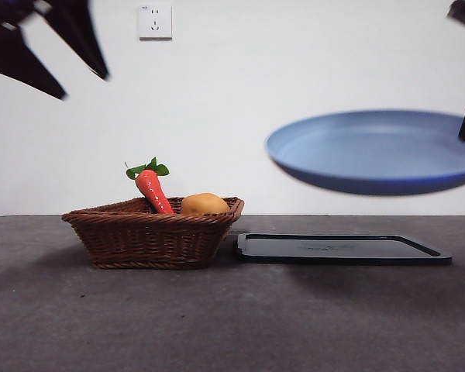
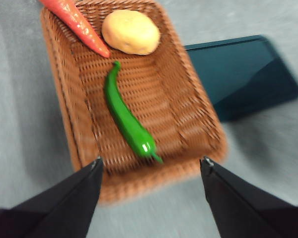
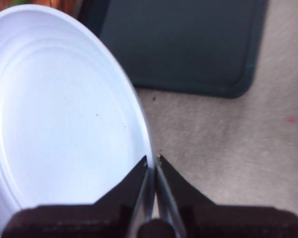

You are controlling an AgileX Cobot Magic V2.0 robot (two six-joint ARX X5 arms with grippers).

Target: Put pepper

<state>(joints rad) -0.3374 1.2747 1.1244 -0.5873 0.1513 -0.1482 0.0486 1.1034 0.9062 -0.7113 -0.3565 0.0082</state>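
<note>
I am holding my left gripper [image 2: 151, 166] spread wide and empty above the near end of the basket [image 2: 64, 109], while my right gripper [image 3: 152, 161] is clenching the rim of the blue plate [image 1: 376, 151] and carrying it in the air at the right of the front frame, above the dark tray [image 1: 341, 249] lying on the desk [image 1: 217, 325].

Risks I am noting:
- The plate is hanging from a thin edge grip only. It is tilting slightly in the front view, so it could slip or swing if the right arm jolts.
- The pepper [image 2: 126, 119] is lying flat against the woven floor. My jaws could snag the weave or skid off the glossy skin.
- The carrot [image 2: 77, 21] tip is sitting just beside the pepper's thin end, so a grasp there could disturb it. The potato-like piece [image 2: 130, 31] is lying near that same end.
- The left wrist picture is blurring, so I am judging the exact clearances only roughly.

Condition of the pepper: it is showing at the centre of the left wrist frame, inside the basket, running diagonally. It is long, slender, glossy and bright green, gently curving, thicker toward its lower-right end and finishing there in a short point.
</note>
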